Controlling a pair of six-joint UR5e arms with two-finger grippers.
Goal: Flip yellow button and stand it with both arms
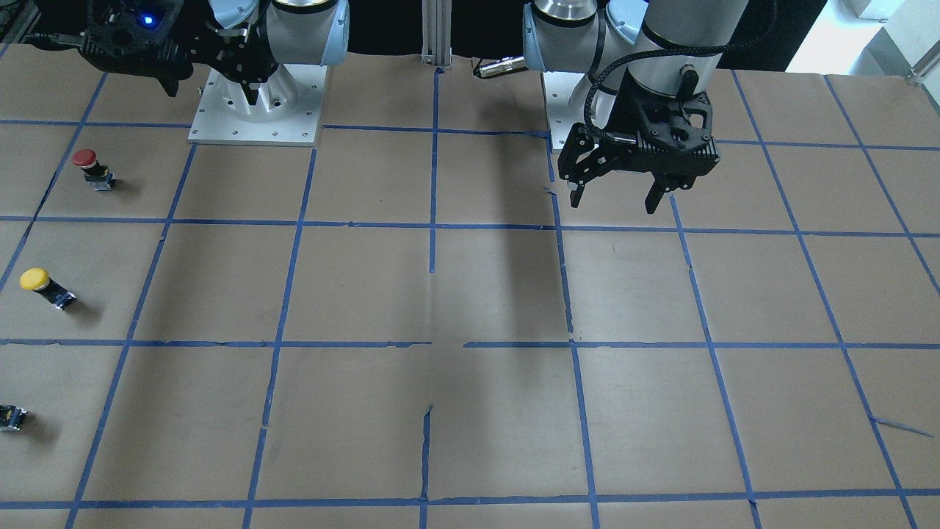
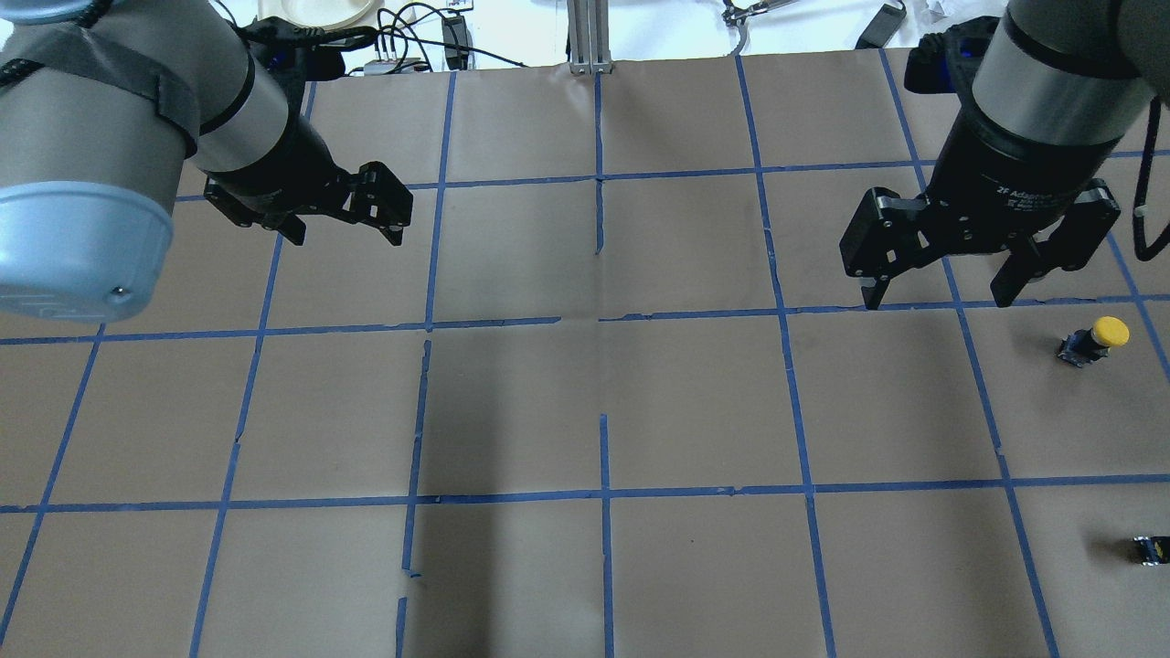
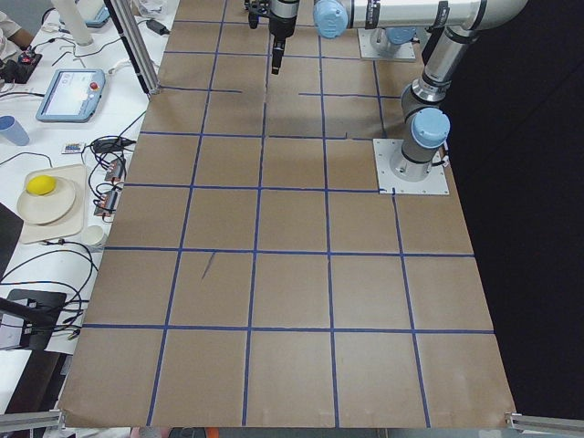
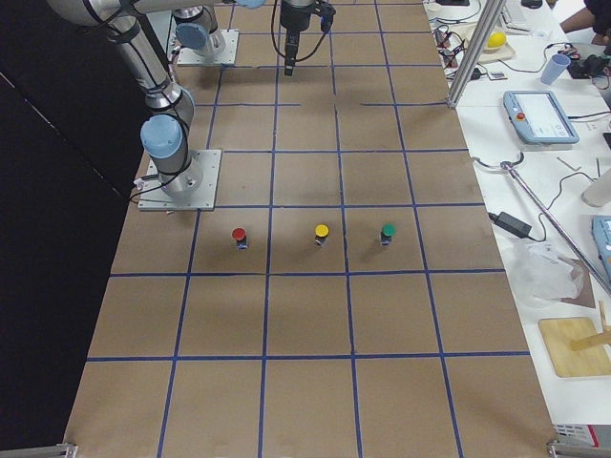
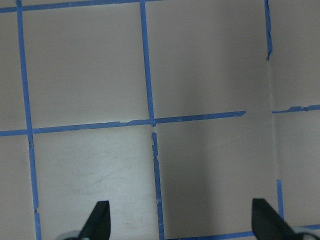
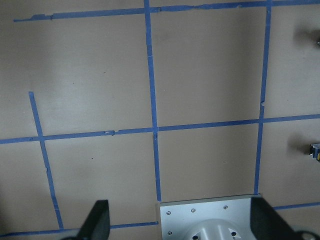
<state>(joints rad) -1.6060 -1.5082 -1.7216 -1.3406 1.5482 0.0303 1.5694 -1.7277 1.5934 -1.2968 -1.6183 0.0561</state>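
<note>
The yellow button (image 1: 44,286) stands on the brown paper with its cap up, at the far left of the front view. It also shows at the right edge of the overhead view (image 2: 1097,338) and in the exterior right view (image 4: 321,234). My right gripper (image 2: 940,300) is open and empty. It hangs above the table, left of and a little above the button in the overhead view, well apart from it, and also shows in the front view (image 1: 214,90). My left gripper (image 2: 345,238) is open and empty on the other half of the table, also in the front view (image 1: 624,200).
A red button (image 1: 92,167) and a green-capped button (image 4: 388,232) stand in line with the yellow one. Only the green one's black body shows at the frame edges (image 1: 11,417) (image 2: 1150,548). The arms' base plates (image 1: 257,110) are bolted to the table.
</note>
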